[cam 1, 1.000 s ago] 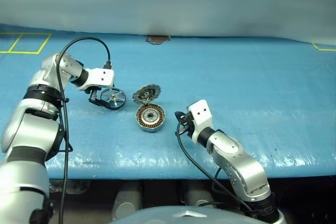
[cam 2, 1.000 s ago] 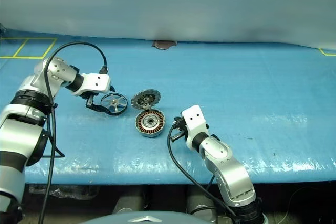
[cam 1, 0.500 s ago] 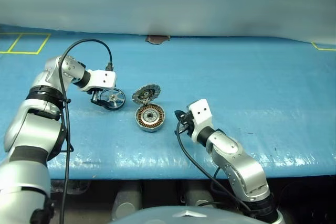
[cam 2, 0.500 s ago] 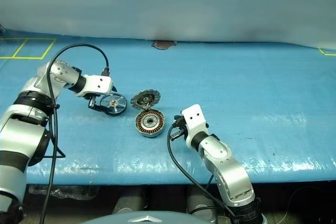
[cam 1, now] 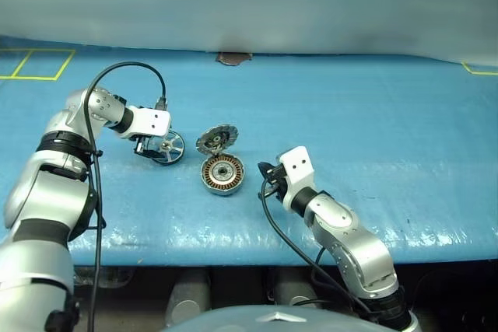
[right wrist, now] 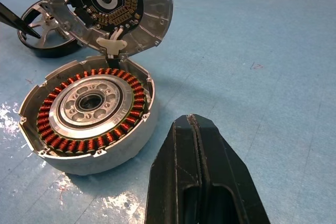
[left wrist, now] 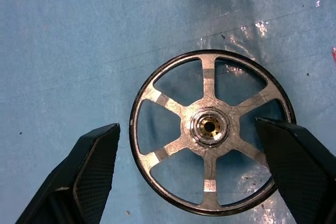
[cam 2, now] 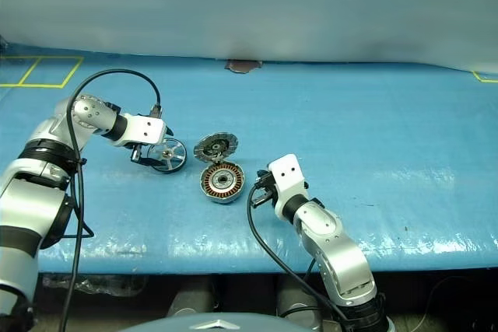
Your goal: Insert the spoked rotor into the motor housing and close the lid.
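Blue foam-covered table (cam 1: 366, 122) with the motor parts laid out left of centre. The spoked rotor (left wrist: 212, 128), a flat wheel with a black outer rim, six silver spokes and a brass-centred hub, lies flat on the blue surface at the left. The left gripper (left wrist: 197, 174) points down over it with its two black fingers (left wrist: 92, 166) spread wide, one on either side of the wheel; one finger stands clear of the rim, the other overlaps the rim's edge, and whether it touches cannot be told. Nothing is gripped. To the right of the rotor sits the motor housing (right wrist: 92, 111), a round shallow silver cup with a ring of copper-brown windings around a central bearing, open side up. Its lid (right wrist: 113, 3), a round silver disc with a ribbed edge, stands raised on the hinge at the housing's far side, its inner face with a dark circuit ring turned toward the near side. The right gripper (right wrist: 197, 129) rests near the housing's right side, apart from it, its black fingers pressed together and empty.
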Motion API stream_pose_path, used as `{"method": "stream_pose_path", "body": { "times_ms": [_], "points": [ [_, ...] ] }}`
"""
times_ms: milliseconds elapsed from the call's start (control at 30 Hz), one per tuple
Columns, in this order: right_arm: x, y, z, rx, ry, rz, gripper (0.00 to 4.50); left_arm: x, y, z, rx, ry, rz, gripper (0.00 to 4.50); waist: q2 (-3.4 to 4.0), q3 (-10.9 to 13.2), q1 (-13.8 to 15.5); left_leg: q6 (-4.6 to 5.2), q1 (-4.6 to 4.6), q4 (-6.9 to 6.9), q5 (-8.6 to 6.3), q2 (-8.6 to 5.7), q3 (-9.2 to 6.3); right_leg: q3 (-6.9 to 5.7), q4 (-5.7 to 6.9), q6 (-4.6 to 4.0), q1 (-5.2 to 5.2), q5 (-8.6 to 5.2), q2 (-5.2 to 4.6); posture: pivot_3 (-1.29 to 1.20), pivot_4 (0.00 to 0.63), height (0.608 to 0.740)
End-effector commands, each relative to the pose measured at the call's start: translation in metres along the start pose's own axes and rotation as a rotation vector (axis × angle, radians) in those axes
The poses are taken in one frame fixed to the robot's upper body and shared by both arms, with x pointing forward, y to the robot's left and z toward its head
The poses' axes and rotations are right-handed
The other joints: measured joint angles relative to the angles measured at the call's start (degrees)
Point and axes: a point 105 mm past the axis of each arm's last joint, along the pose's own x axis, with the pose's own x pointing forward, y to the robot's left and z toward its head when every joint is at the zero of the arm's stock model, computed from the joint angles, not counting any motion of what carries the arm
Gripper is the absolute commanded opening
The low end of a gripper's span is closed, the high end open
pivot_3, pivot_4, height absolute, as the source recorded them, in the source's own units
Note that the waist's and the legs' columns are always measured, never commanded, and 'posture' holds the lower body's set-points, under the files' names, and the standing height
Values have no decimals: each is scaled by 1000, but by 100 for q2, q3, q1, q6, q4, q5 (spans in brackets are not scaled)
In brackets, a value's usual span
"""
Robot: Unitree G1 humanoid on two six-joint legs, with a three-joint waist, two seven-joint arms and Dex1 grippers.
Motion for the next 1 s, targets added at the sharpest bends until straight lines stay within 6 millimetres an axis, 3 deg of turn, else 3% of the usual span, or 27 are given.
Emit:
{"method": "stream_pose_path", "body": {
  "times_ms": [33, 600, 800, 1000],
  "points": [
    [-1, 2, 8, -4, -44, 2, 0, -18, 9, -2, 8, -4, 57, 4467, 0, 0, -3, 0, 0, 0, 0, 0, 0, 0, 0, 0, 0, 0, 0, 0, 150, 740],
    [5, 5, 7, 21, -64, 1, 0, -60, 41, 44, 150, -80, 82, 4467, -1, 0, 0, 0, -5, 5, 0, 0, -2, 0, 0, 2, -1, 1, 0, 0, 150, 740],
    [6, 4, 8, 25, -73, -3, 0, -48, 36, 53, 270, -61, 27, 4467, -1, 0, -2, 0, -5, 5, 0, 0, -3, 0, 0, 1, -2, 1, 2, 0, 150, 740],
    [6, 4, 7, 37, -79, -13, 0, -35, 26, 45, 352, 10, -69, 4467, -1, 0, 1, 0, -5, 6, 0, 0, -2, 0, 0, 2, -2, 1, 2, 0, 150, 740]
  ]
}}
